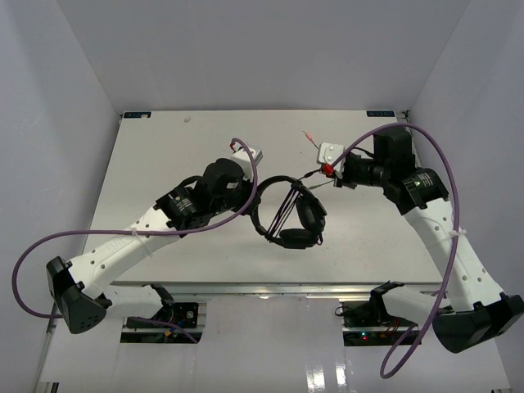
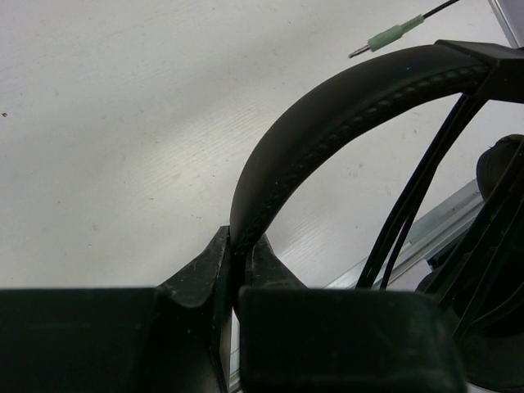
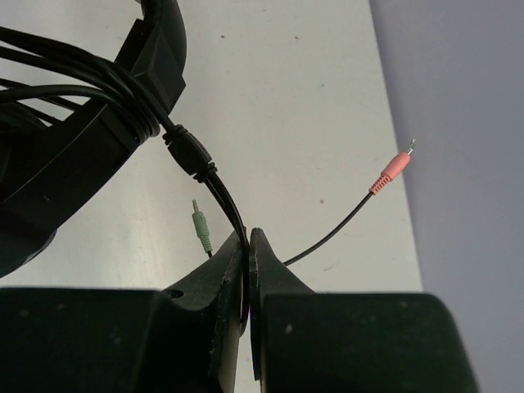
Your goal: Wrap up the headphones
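Note:
The black headphones (image 1: pixel 293 217) hang in the air over mid-table, with their cord (image 1: pixel 282 209) wound in several turns across the headband. My left gripper (image 1: pixel 257 199) is shut on the headband, which shows as a stitched arch (image 2: pixel 327 123) rising from between the jaws of the left gripper (image 2: pixel 239 246). My right gripper (image 1: pixel 326 173) is shut on the cord's free end. In the right wrist view the cord (image 3: pixel 219 190) runs from the wound bundle (image 3: pixel 106 94) into the closed right gripper (image 3: pixel 248 237). A pink plug (image 3: pixel 391 173) and a green plug (image 3: pixel 201 229) dangle beyond it.
The white table (image 1: pixel 164 164) is boxed in by grey walls on three sides. A metal rail (image 1: pixel 278 286) runs along its near edge. Thick purple robot cables (image 1: pixel 442 164) loop off both arms. The green plug (image 2: pixel 393 37) shows over bare table in the left wrist view.

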